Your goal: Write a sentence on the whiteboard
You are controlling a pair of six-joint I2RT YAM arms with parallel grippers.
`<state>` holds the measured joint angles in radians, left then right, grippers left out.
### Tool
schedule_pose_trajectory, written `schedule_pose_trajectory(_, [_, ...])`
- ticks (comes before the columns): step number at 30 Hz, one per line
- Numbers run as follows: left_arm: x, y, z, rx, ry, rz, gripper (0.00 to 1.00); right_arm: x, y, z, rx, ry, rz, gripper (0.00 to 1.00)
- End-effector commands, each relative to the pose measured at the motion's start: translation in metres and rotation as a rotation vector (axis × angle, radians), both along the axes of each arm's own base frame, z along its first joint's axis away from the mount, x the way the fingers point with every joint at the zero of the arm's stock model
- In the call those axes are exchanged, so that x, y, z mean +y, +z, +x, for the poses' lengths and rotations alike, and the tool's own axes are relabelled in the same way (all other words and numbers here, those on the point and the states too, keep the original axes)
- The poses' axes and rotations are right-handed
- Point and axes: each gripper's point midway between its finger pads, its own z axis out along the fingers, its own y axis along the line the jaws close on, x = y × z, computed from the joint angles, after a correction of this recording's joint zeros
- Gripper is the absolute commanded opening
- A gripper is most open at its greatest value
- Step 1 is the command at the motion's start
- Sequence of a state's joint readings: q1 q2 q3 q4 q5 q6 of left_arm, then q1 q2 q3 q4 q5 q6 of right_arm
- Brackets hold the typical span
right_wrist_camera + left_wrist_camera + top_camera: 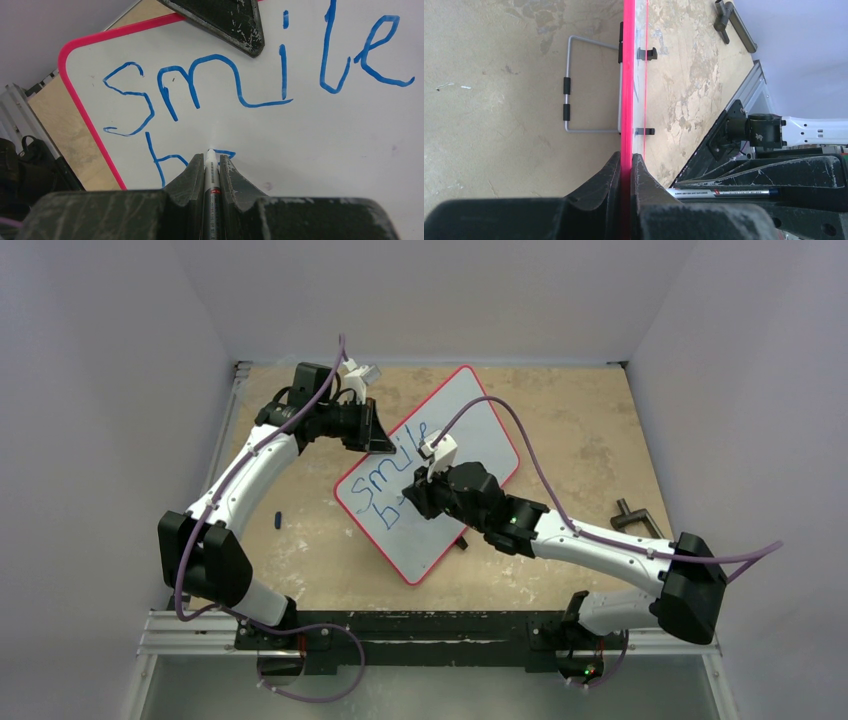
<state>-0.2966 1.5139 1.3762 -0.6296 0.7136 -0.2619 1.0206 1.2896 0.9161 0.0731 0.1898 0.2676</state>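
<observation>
1. Middle of the top frame: whiteboard [480, 430] with a thin red rim, set diagonally on the tan table [590, 420], one rounded corner toward the upper centre and another toward the lower centre.
2. On the board's left half: the sentence [383, 480] in blue marker ink. Reads "smile" on the first slanted line, with a "b" and a short stroke beside it on the line below.
3. At the board's upper left edge: left gripper [378, 437], clamped on the rim. In the left wrist view, shows the board edge-on as a red line up the frame's centre, pinched between both black fingers [606, 180] at the bottom with no gap.
4. Left of that red line in the same view: grey wire stand [568, 95] with two black sleeves. Just right of the line: two small black feet [647, 53].
5. Over the board's lower middle in the top frame: right gripper [415, 498], closed on a marker [211, 185]. In the right wrist view, lower centre, grips the barrel from both sides, white tip at the board surface right by the short stroke after the "b".
6. On the table left of the board: small dark blue object [277, 519], too small to identify. Near the table's right edge: metal T-shaped handle [635, 520], well apart from the board.
</observation>
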Motion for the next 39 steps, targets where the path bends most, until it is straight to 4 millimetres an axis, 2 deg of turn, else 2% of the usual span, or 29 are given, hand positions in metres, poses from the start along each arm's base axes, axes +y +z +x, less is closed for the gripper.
schedule_pose_trajectory(1, [0.002,0.033,0.013,-0.166,0.02,-0.022,0.0,0.006,-0.005,-0.001,0.006,0.019,0.007,0.0])
schedule_pose_trajectory(13, [0.003,0.034,0.014,-0.168,0.021,-0.021,0.0,-0.002,-0.024,-0.01,0.042,0.03,-0.019,0.0])
schedule_pose_trajectory(25, [0.002,0.034,0.014,-0.168,0.021,-0.021,0.0,-0.009,-0.033,-0.015,0.069,0.028,-0.04,0.0])
schedule_pose_trajectory(39, [0.002,0.034,0.013,-0.168,0.02,-0.023,0.0,-0.031,-0.044,0.004,0.043,-0.104,-0.128,0.0])
